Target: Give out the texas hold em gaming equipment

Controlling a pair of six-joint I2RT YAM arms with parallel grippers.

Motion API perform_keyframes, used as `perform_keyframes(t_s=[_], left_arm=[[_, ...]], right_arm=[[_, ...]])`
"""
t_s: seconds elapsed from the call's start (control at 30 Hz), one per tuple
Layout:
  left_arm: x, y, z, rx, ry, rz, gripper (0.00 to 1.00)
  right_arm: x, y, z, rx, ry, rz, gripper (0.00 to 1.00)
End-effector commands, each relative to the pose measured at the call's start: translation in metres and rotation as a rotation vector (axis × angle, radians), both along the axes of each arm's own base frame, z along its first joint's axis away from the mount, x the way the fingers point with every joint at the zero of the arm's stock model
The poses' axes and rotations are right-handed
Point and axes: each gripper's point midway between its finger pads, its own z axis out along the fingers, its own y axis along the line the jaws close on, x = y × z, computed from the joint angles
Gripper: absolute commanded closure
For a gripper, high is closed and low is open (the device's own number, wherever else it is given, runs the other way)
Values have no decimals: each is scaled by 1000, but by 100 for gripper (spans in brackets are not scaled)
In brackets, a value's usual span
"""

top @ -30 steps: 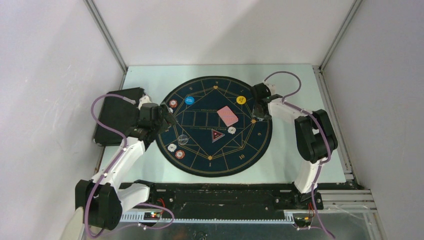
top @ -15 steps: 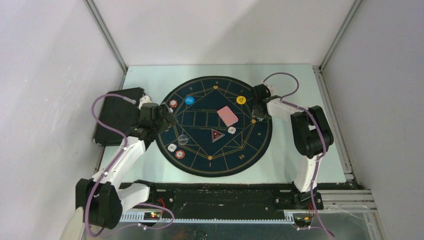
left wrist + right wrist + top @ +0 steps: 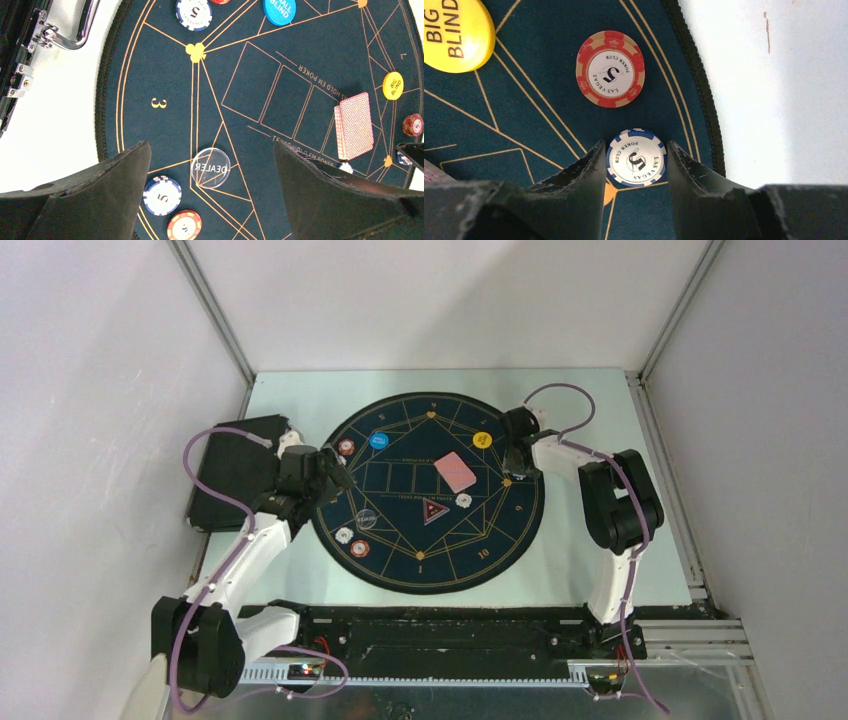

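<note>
My right gripper [image 3: 636, 146] is shut on a blue-and-white poker chip [image 3: 636, 159] that lies flat on the mat's right rim, beside a red-and-white chip [image 3: 610, 69] and the yellow big-blind chip [image 3: 454, 32]. At the mat's left side my left gripper [image 3: 211, 146] hangs open over the clear dealer button [image 3: 210, 167], with a blue-white chip [image 3: 162, 194] and a red chip [image 3: 184, 225] near its left finger. The pink-backed cards [image 3: 456, 472] lie at the mat's centre. A red triangular token [image 3: 434, 511] sits below them, and the blue small-blind chip [image 3: 379, 440] is at upper left.
The dark round mat [image 3: 400, 545] with gold lines covers the middle of the pale table. A black case [image 3: 232, 472] with a metal handle [image 3: 75, 35] lies shut at the left, just behind my left arm. Grey walls close in on three sides.
The right arm's elbow link has drifted a little to the left while its gripper stays over the same chip. The left arm and all pieces on the mat have not moved.
</note>
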Motion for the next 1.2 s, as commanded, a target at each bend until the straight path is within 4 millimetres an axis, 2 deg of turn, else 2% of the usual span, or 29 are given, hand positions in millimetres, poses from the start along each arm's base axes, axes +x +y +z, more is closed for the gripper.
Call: perform_keyframes(t_s=[0.0, 0.03, 0.17, 0.2, 0.33, 0.5, 0.53, 0.6, 0.7, 0.8, 1.0, 1.17], left_arm=[[2, -2, 2, -11, -19, -8, 0], [3, -2, 3, -11, -20, -9, 0], [2, -3, 3, -12, -19, -11, 0], [1, -3, 3, -12, -20, -11, 0], [0, -3, 5, -14, -27, -12, 0], [-1, -3, 5, -15, -27, -15, 0], [-1, -3, 5, -15, -27, -14, 0], [-1, -3, 7, -16, -34, -15, 0], [-1, -3, 8, -19, -37, -17, 0], [-2, -3, 7, -18, -37, -17, 0], [-2, -4, 7, -22, -38, -21, 0], [-2, -5, 7, -25, -37, -25, 0]], right_arm=[[11, 1, 2, -9, -26, -10, 55], [9, 2, 3, -9, -21, -8, 48], [0, 4, 21, -38, -35, -11, 38], [0, 4, 30, -38, -50, -14, 33], [-11, 5, 52, -67, -76, -26, 28], [-33, 26, 70, -93, -78, 34, 27], [-37, 29, 71, -97, -71, 51, 27], [-45, 53, 70, -62, -66, 127, 25], [-68, 110, 58, 70, -13, 317, 24], [-74, 141, 54, 139, -14, 407, 22], [-76, 164, 40, 167, -3, 482, 20], [-76, 159, 23, 79, 32, 462, 25]])
